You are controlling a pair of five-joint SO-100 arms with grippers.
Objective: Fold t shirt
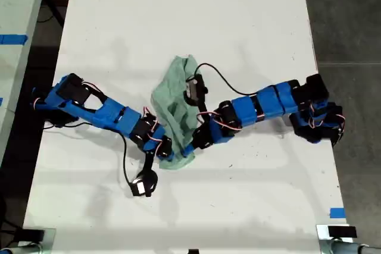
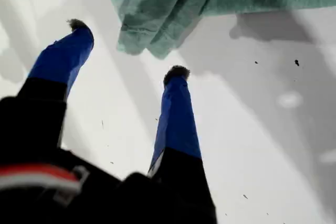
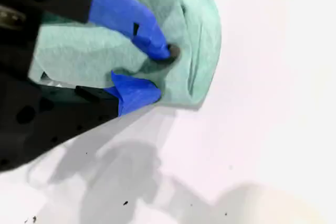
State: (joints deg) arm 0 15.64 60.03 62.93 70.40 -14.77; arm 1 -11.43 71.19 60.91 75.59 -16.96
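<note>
The pale mint-green t shirt (image 1: 174,108) lies crumpled in a narrow strip on the white table (image 1: 190,22), between the two blue arms. My second gripper (image 3: 161,73) reaches in from the exterior view's left and is closing on a bunched fold of the t shirt (image 3: 202,30) at its near end. My first gripper (image 2: 127,48) comes from the exterior view's right. It is open, its fingers over bare table just short of the t shirt's hanging edge (image 2: 157,14), with nothing between them.
Black cables (image 1: 126,159) trail from both arms across the table. A second table with blue tape (image 1: 13,38) stands at the exterior view's left. Dark floor (image 1: 345,16) borders the table at the exterior view's right.
</note>
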